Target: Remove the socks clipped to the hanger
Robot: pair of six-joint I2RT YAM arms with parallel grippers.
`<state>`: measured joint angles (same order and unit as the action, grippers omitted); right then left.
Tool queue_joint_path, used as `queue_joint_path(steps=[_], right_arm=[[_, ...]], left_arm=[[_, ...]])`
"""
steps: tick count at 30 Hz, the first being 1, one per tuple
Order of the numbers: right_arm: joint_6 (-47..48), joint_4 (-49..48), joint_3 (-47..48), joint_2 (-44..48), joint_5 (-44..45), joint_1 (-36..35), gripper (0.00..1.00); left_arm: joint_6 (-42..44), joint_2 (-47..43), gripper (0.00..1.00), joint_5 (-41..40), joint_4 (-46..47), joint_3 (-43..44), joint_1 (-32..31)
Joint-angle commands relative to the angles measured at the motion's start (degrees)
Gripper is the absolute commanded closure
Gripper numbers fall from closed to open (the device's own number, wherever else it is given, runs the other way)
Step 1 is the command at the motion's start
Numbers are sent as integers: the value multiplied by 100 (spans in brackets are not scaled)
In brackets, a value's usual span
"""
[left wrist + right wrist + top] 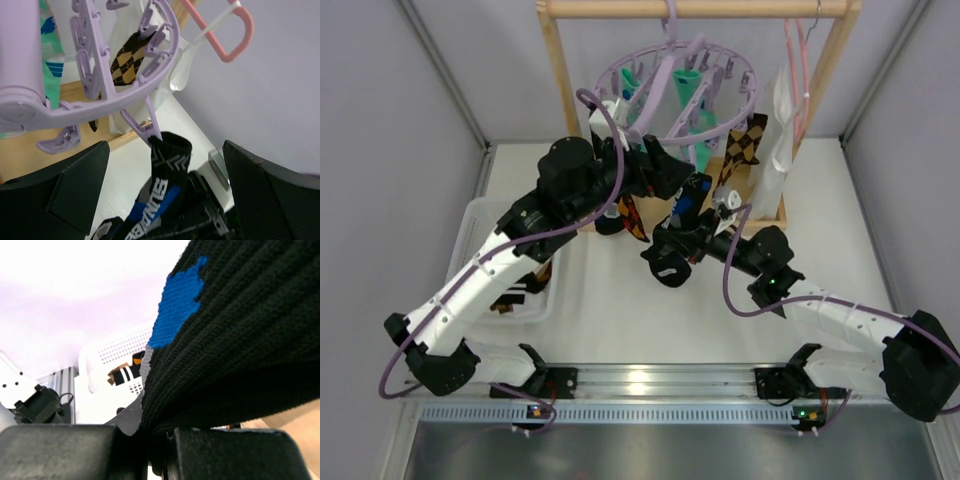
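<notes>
The lavender ring hanger [682, 92] hangs from the wooden rail. Teal socks [701, 112], a brown diamond-check sock [741, 148], a black-orange sock [631, 216] and a black-blue sock [690, 203] hang from its pegs. In the left wrist view the black-blue sock [165, 170] hangs from one peg [146, 128] of the ring [100, 107]. My left gripper [165, 192] is open, its fingers [75, 190] either side of that sock's cuff, just below the peg; it also shows in the top view [665, 172]. My right gripper [685, 237] is shut on the sock's lower part [235, 340].
A white basket [478, 228] at the left holds loose socks [520, 285]; it also shows in the right wrist view [112, 352]. A pink wire hanger [798, 70] and a white cloth [780, 130] hang at the right of the wooden rack [700, 8].
</notes>
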<state>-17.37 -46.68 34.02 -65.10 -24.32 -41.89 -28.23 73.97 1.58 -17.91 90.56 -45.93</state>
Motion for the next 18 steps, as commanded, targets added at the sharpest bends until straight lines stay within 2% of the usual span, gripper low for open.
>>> queue_joint_path(steps=[1, 9, 18], right_arm=[[251, 167, -45, 182, 111, -135, 100], [594, 458, 17, 156, 340, -293, 100], [647, 466, -9, 252, 287, -311, 100]], left_arm=[[-227, 380, 2, -677, 341, 435, -47], [-174, 1101, 2, -975, 332, 963, -153], [-43, 1172, 9, -1310, 332, 849, -188]])
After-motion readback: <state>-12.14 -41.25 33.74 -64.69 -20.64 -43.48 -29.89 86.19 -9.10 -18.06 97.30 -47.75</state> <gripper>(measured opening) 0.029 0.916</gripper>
